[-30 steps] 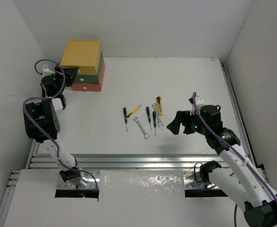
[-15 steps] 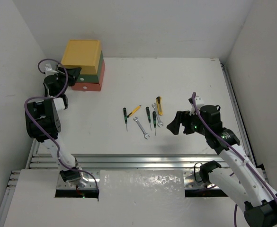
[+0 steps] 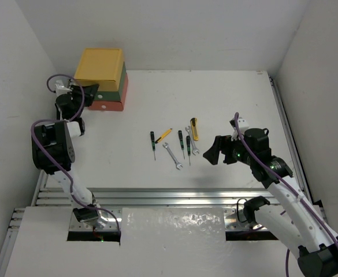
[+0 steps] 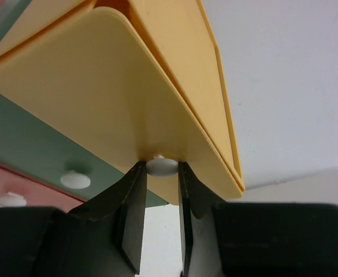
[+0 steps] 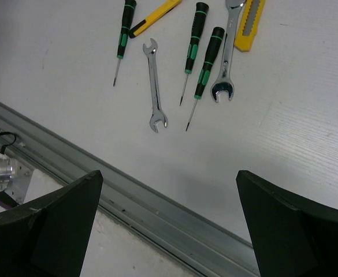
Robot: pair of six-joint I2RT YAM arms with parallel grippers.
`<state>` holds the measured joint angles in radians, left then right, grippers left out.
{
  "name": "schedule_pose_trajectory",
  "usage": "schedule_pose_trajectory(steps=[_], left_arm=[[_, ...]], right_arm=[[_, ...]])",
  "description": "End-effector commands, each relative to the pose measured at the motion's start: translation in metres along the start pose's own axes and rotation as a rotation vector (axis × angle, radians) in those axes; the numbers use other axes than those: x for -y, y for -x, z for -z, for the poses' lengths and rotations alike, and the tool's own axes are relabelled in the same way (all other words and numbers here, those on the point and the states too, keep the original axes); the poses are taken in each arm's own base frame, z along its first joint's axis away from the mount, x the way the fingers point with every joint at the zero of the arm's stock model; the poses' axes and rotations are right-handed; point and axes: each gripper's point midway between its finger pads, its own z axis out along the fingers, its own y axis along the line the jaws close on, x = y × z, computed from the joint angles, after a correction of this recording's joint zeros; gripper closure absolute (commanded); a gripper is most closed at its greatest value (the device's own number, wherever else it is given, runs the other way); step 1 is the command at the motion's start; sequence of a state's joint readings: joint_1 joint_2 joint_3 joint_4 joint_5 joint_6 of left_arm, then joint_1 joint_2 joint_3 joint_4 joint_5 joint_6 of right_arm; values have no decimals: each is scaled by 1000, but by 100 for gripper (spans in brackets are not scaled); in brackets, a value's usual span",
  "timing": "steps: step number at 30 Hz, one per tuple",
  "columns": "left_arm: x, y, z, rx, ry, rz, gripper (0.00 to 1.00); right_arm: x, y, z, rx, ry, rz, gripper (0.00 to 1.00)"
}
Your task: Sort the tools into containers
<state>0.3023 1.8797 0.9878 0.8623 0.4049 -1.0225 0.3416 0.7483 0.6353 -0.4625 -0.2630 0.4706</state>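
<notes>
From above, the stack of yellow, dark green and red-orange boxy drawers (image 3: 102,64) sits at ten o'clock on the white table (image 3: 238,98) with the left gripper (image 3: 89,92) at its front, while the small hand tools (image 3: 177,144) lie mid-table and the right gripper (image 3: 210,153) hangs at their three o'clock, apart from them. The left wrist view shows black fingers (image 4: 135,196) clenched on the small white round knob (image 4: 161,167) of the yellow top drawer. The right wrist view shows its fingers (image 5: 53,225) released wide and holding nothing, with the black-handled screwdrivers (image 5: 206,55), silver wrenches (image 5: 155,86) and yellow utility knives (image 5: 251,23) at twelve o'clock

Three stacked drawers (image 3: 107,105), three black-handled screwdrivers (image 5: 208,53), two silver wrenches (image 5: 154,86), two utility knives (image 5: 252,22)
</notes>
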Motion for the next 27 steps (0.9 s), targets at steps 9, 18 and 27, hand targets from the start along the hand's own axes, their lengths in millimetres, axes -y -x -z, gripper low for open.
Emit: schedule_pose_trajectory(steps=[9, 18, 27], left_arm=[[23, 0, 55, 149, -34, 37, 100], [24, -8, 71, 137, -17, 39, 100], [13, -23, 80, 102, 43, 53, 65]], right_arm=[[-3, 7, 0, 35, 23, 26, 1], [-5, 7, 1, 34, 28, 27, 1], [-5, 2, -3, 9, 35, 19, 1]])
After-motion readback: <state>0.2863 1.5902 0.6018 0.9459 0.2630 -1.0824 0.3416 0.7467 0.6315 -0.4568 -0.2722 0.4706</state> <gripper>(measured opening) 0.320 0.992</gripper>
